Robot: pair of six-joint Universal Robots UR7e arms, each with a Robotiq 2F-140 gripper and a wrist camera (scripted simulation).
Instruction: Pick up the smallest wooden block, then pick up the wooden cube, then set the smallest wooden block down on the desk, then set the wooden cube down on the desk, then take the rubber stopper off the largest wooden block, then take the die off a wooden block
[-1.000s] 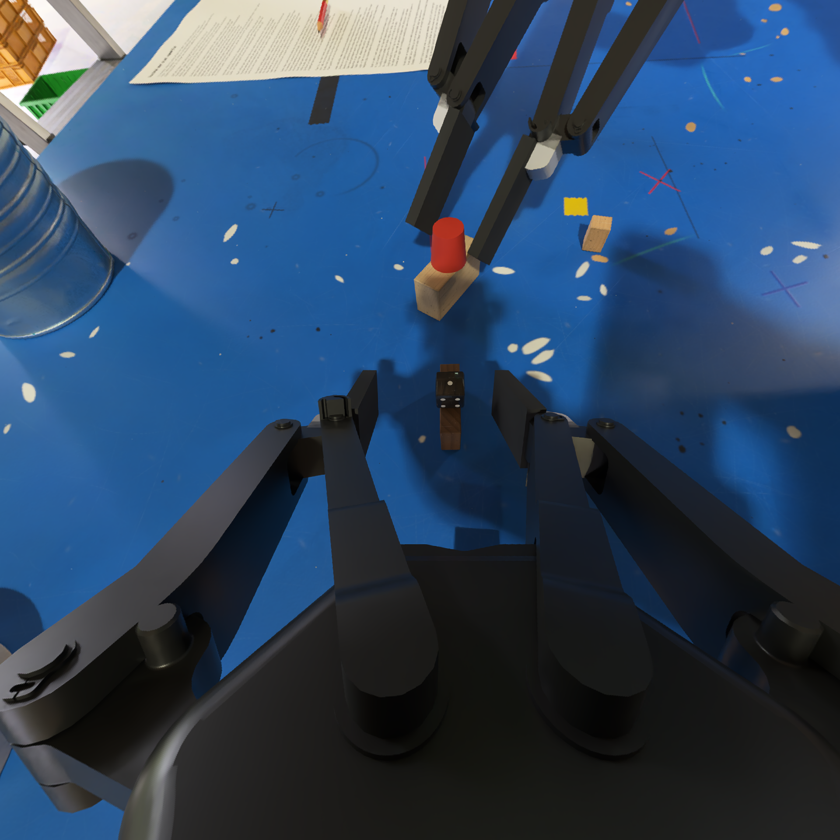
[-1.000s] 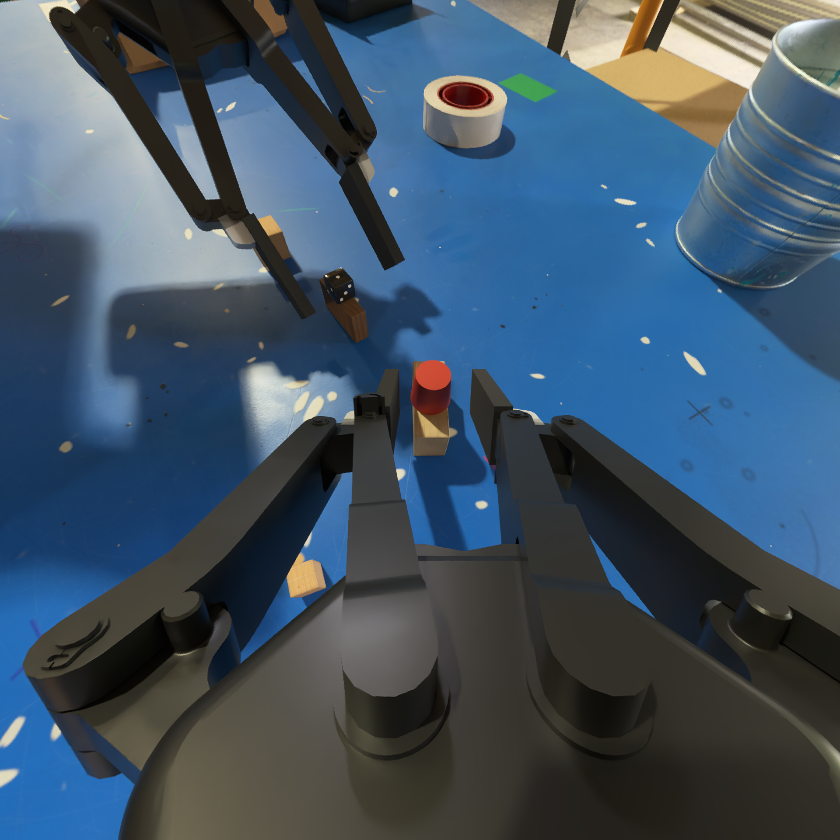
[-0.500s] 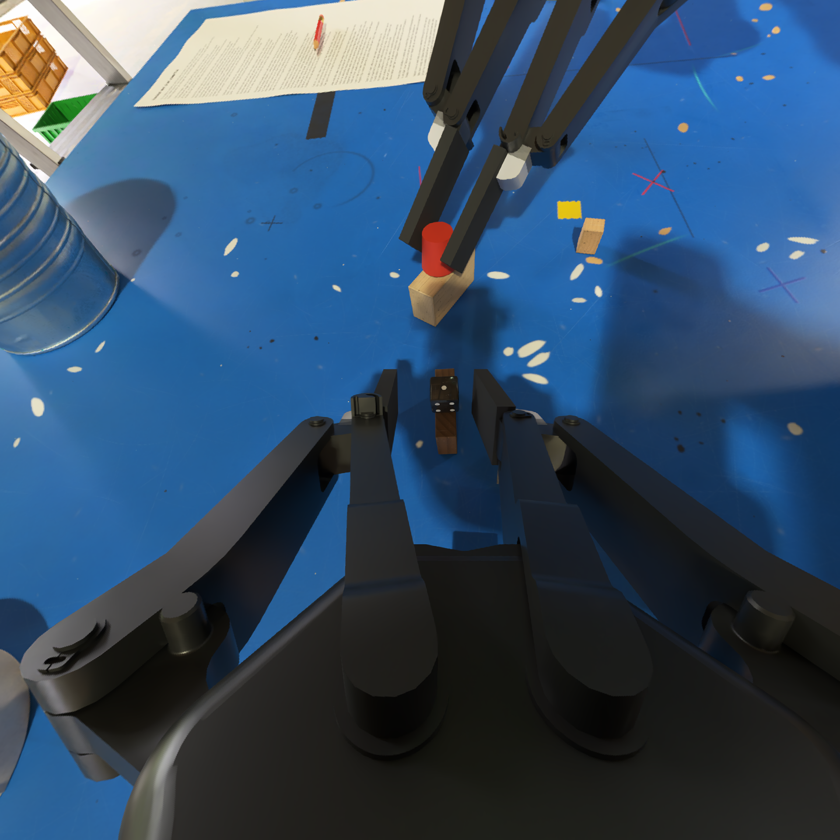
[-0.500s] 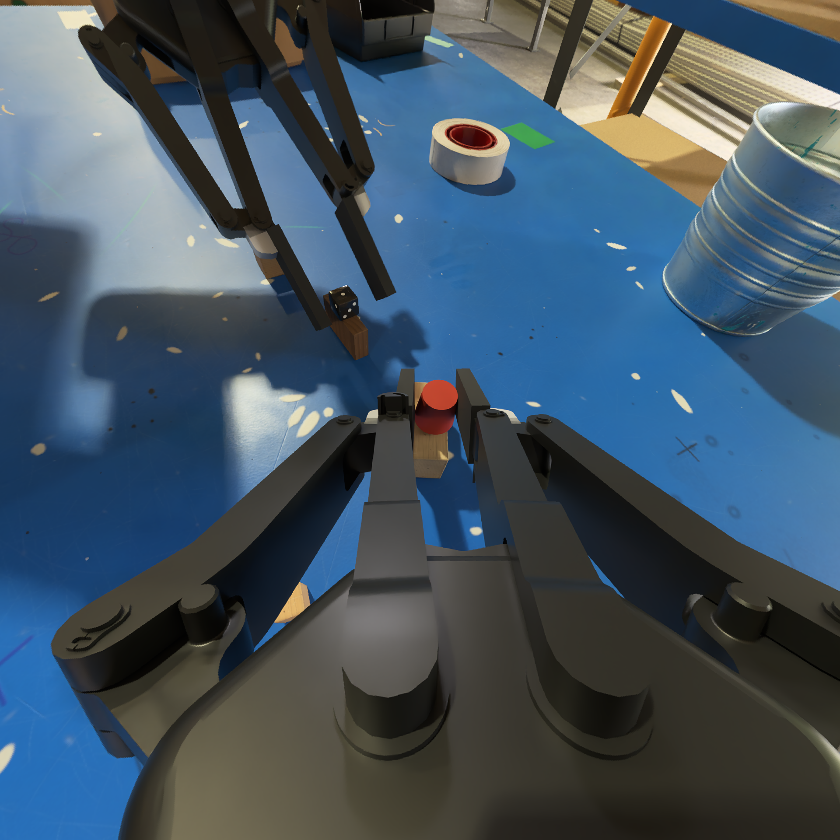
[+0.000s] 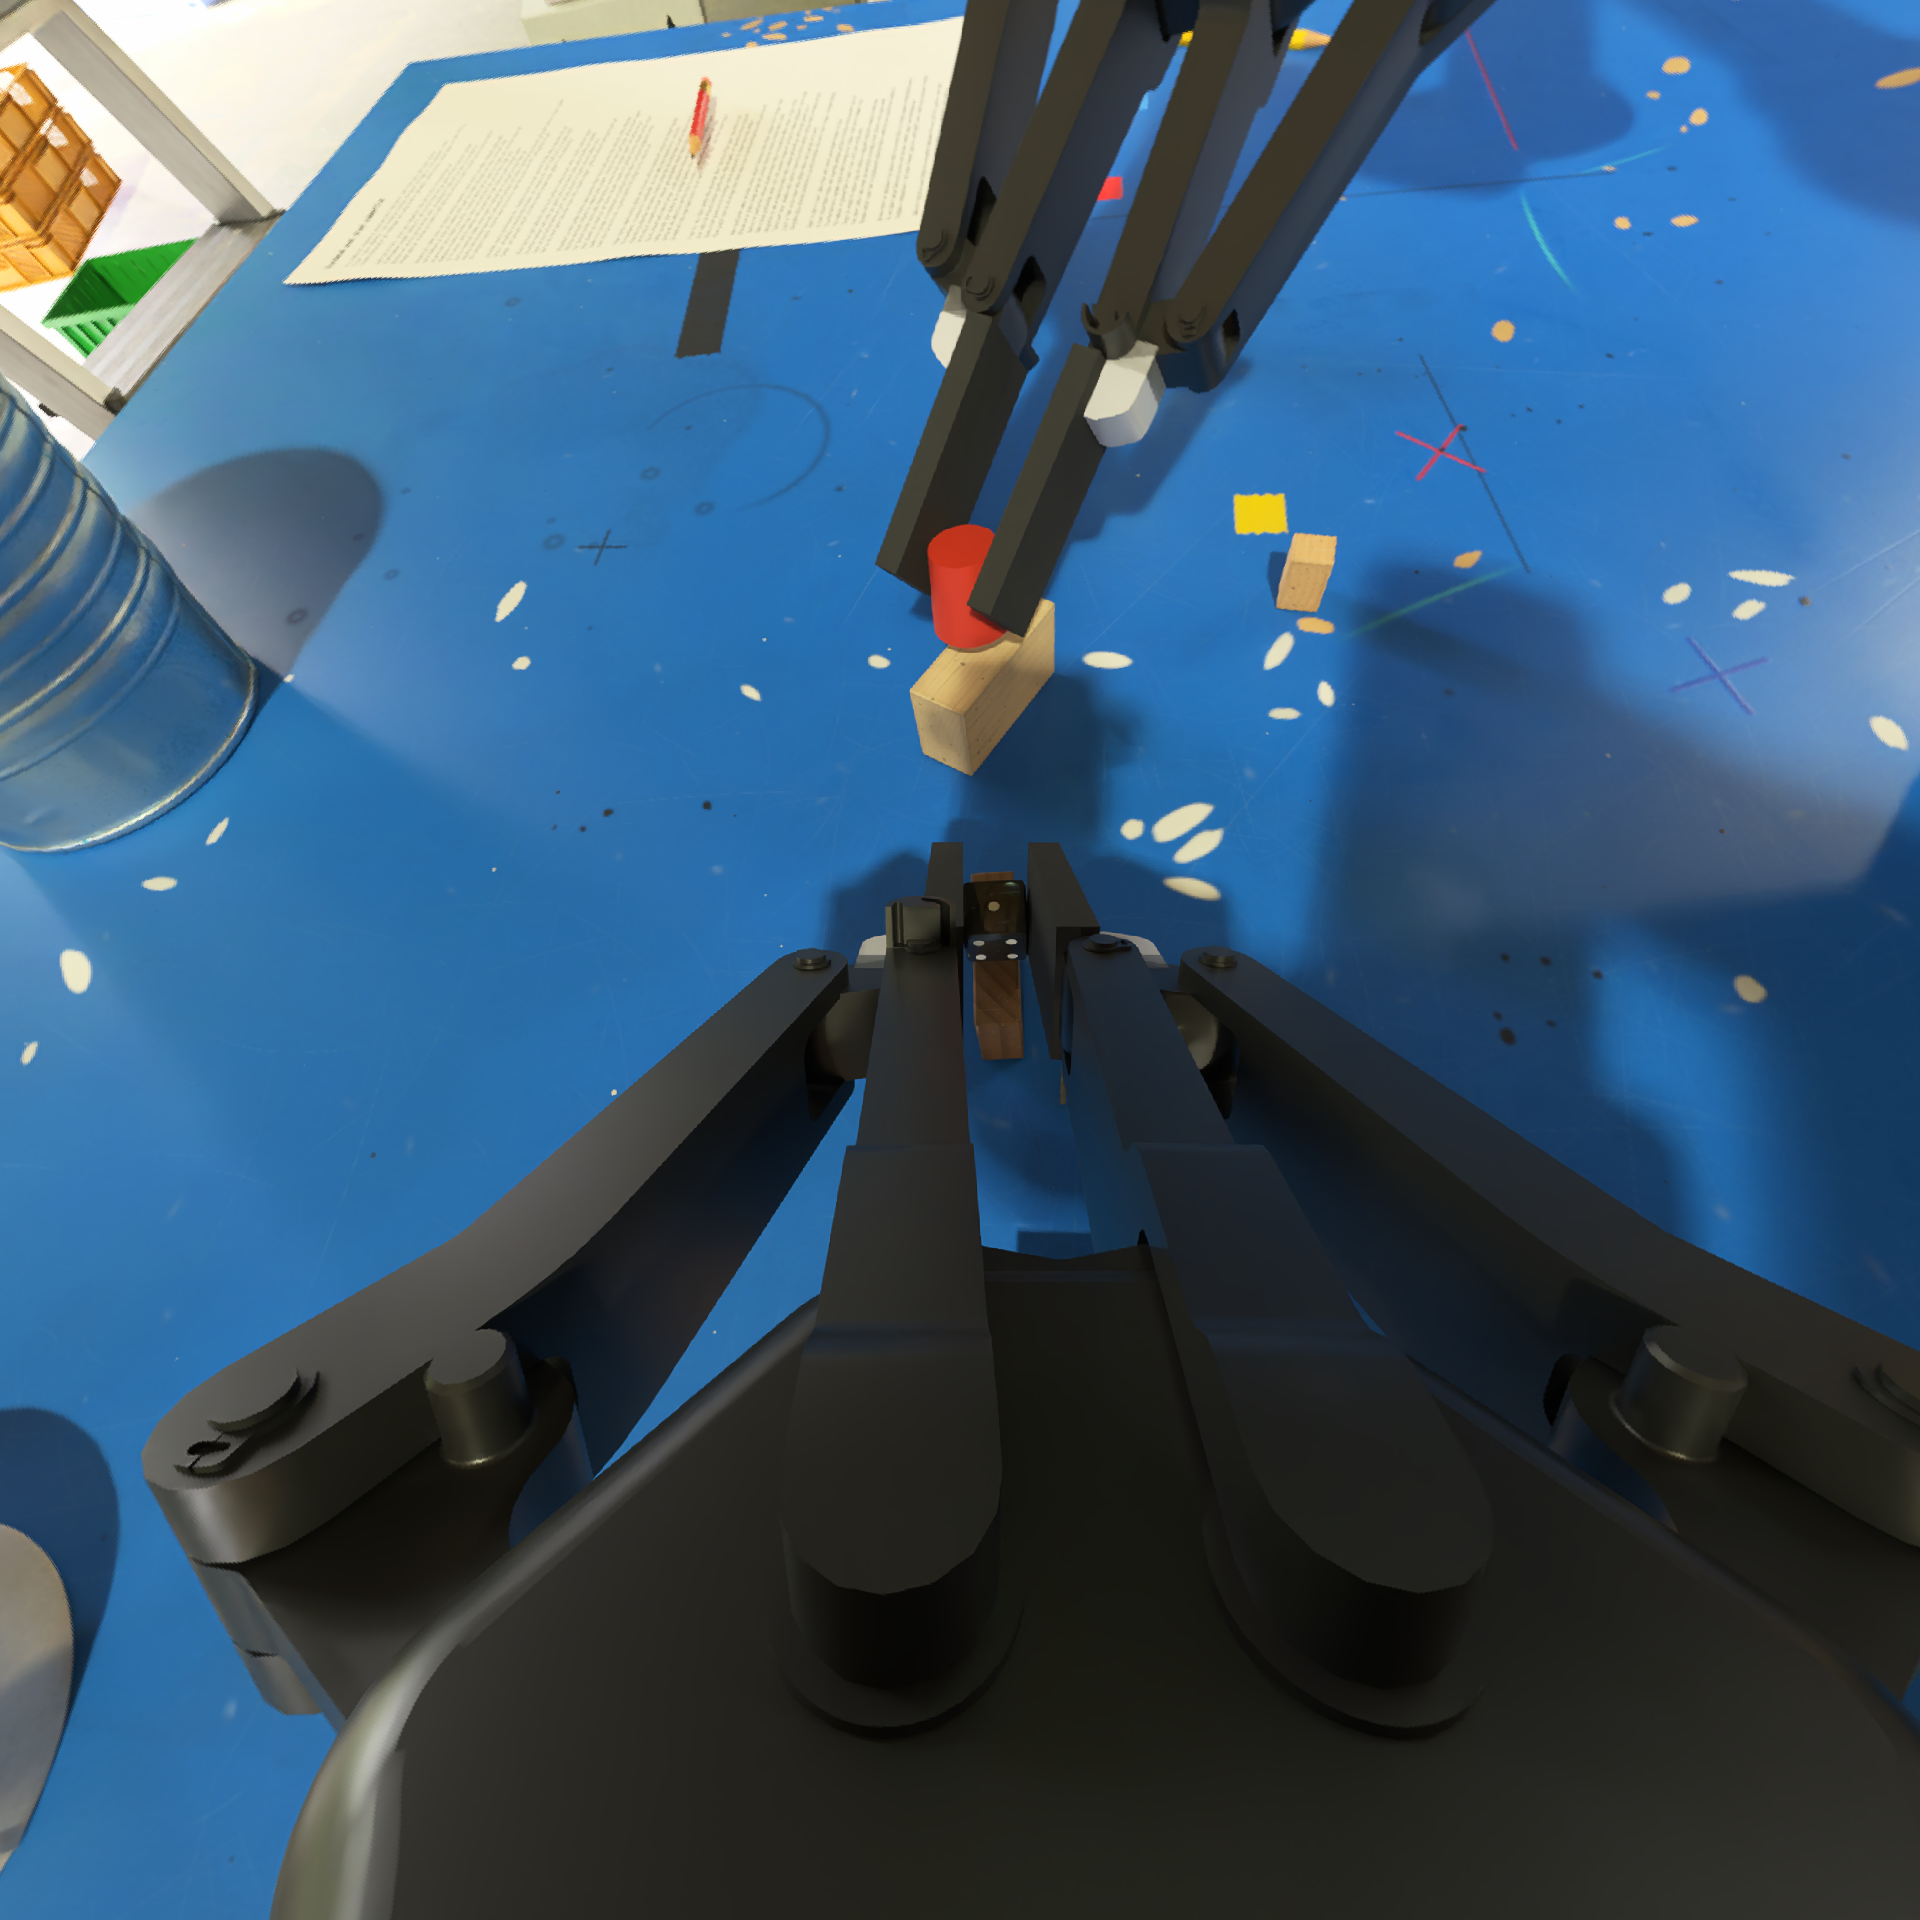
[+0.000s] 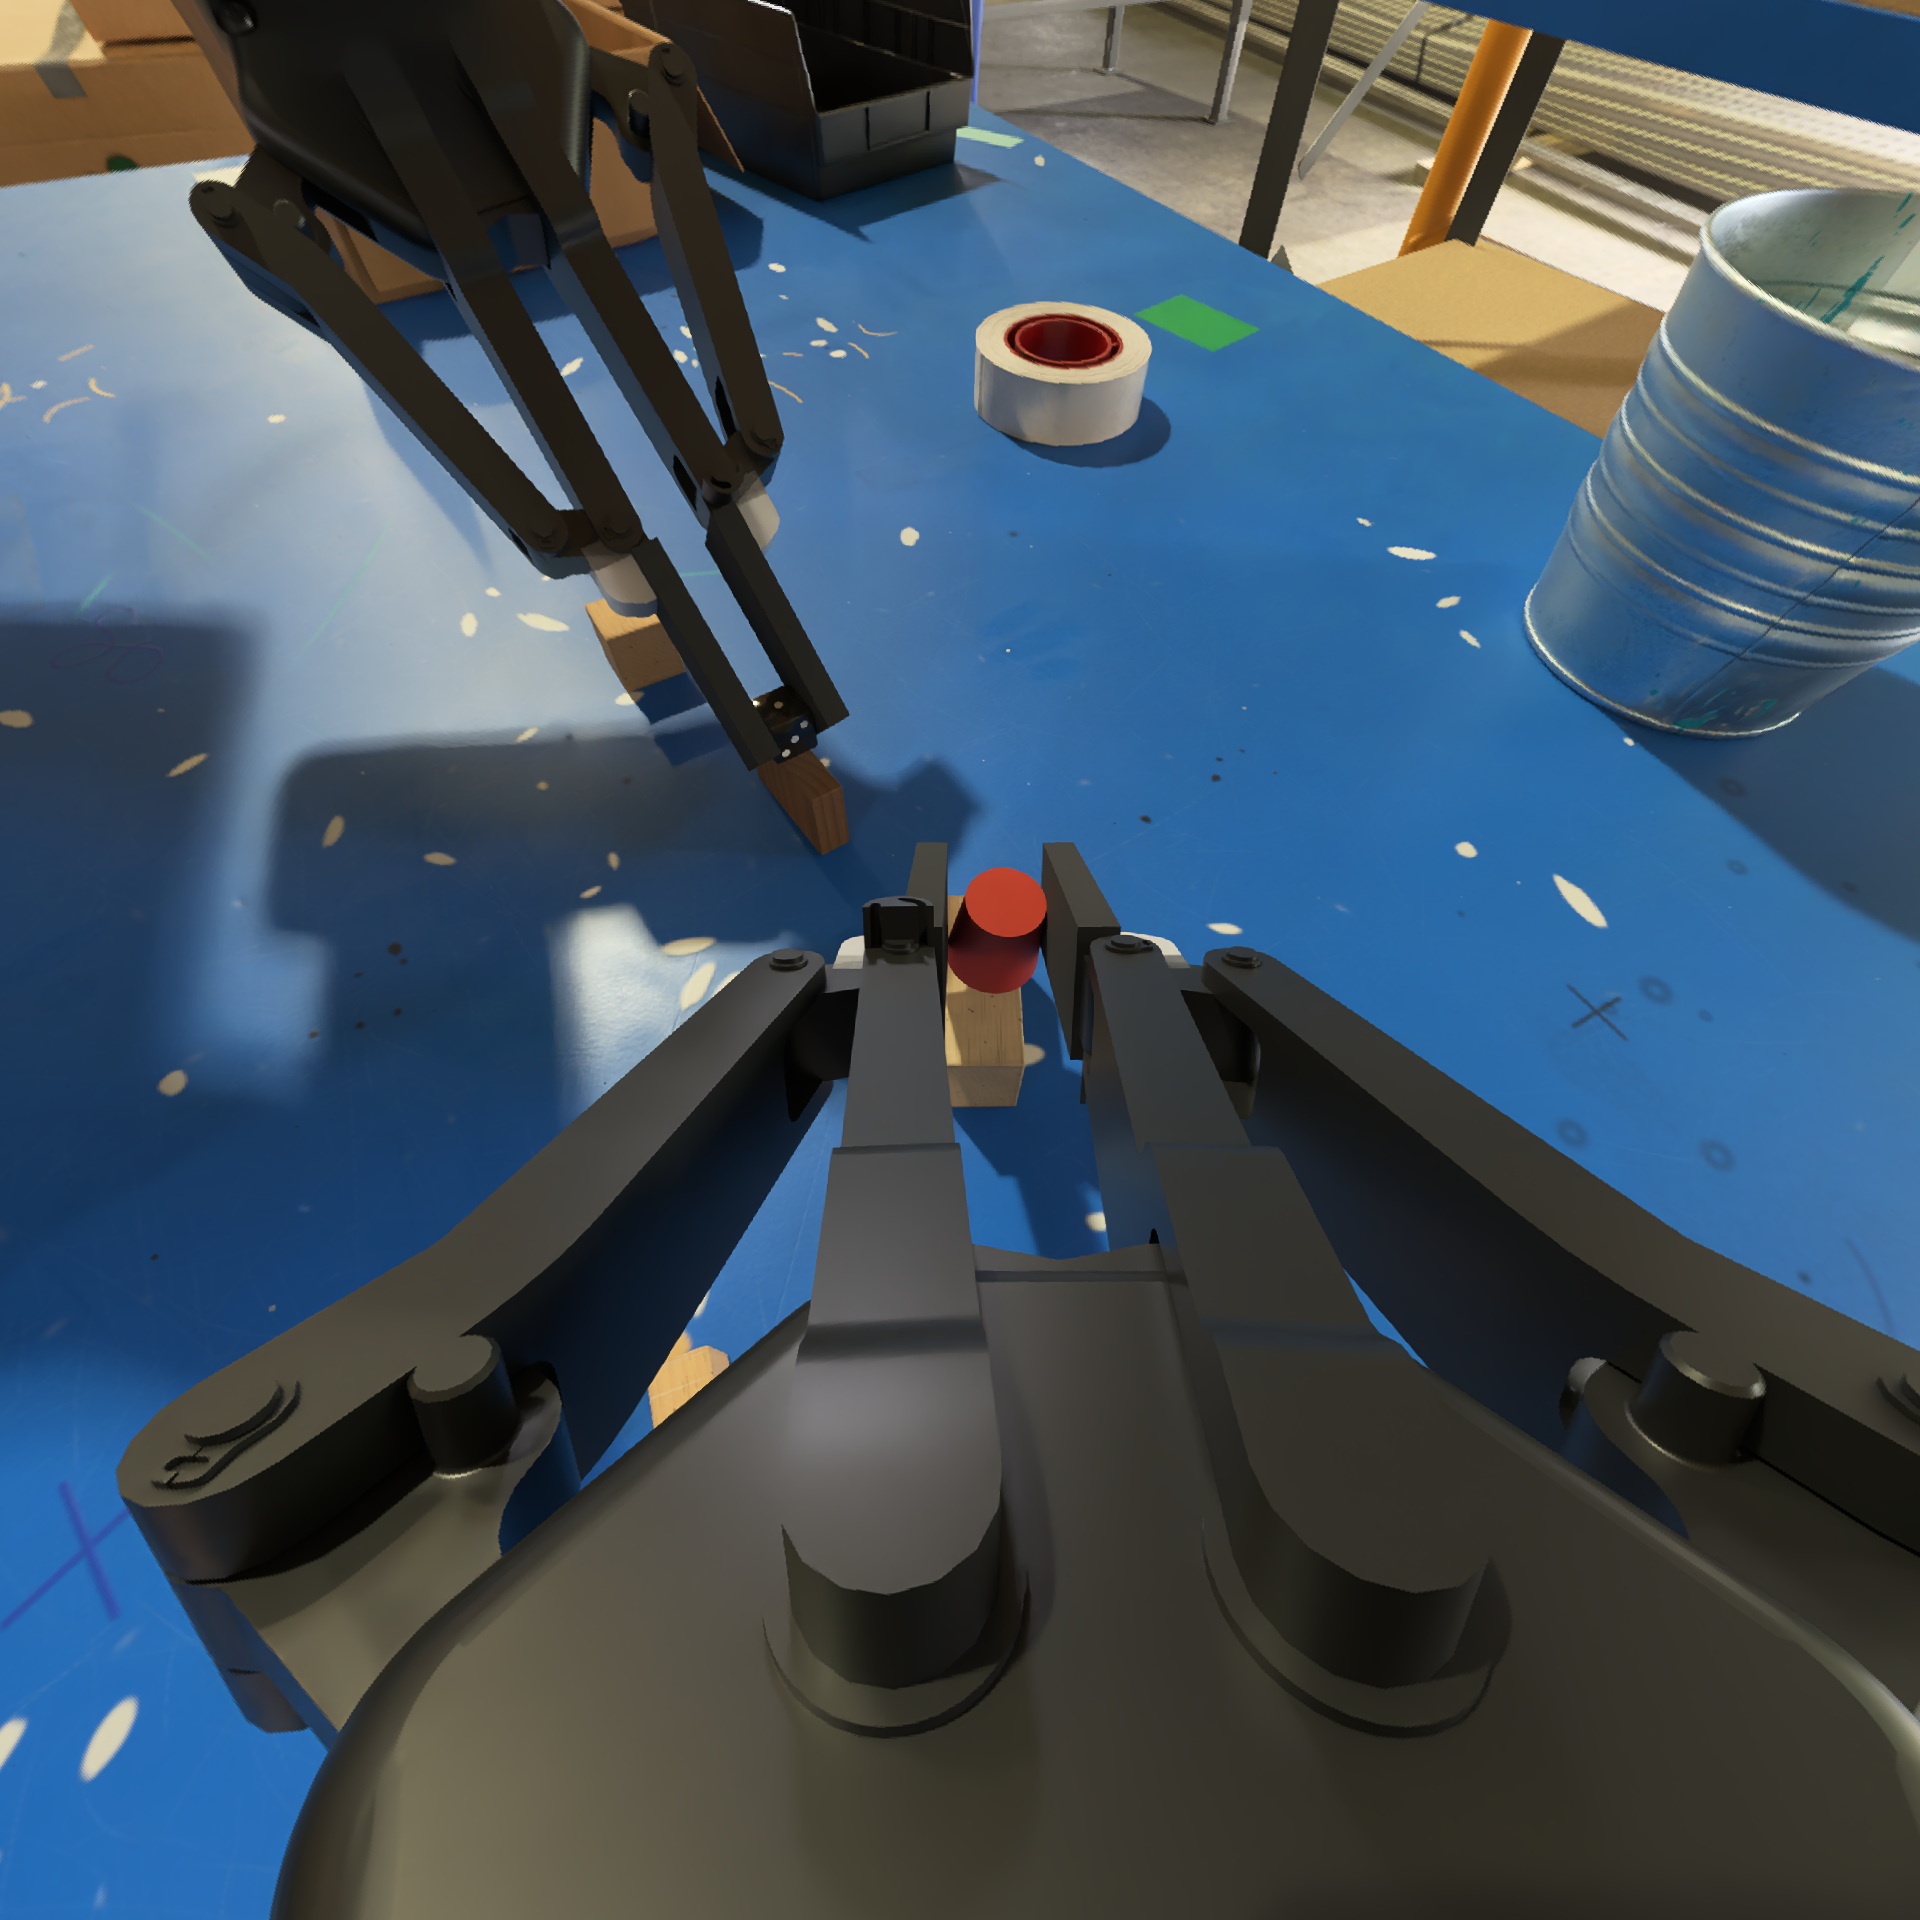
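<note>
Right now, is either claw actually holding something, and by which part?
Yes. The right gripper pinches the red rubber stopper by its sides; the left gripper pinches the black die by two opposite faces.

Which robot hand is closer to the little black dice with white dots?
Left. The left gripper has its fingers on both sides of the black die on the dark wooden block. The right gripper is farther off, around the red rubber stopper.

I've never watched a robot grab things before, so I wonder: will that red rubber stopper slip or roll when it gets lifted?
The rubber stopper probably grips well: the right gripper has a flat finger on each side of it. Its tapered sides could let it slide if squeezed unevenly. Dropped on its side, it would likely roll in a curve. It looks light, barely loading the largest wooden block.
</note>
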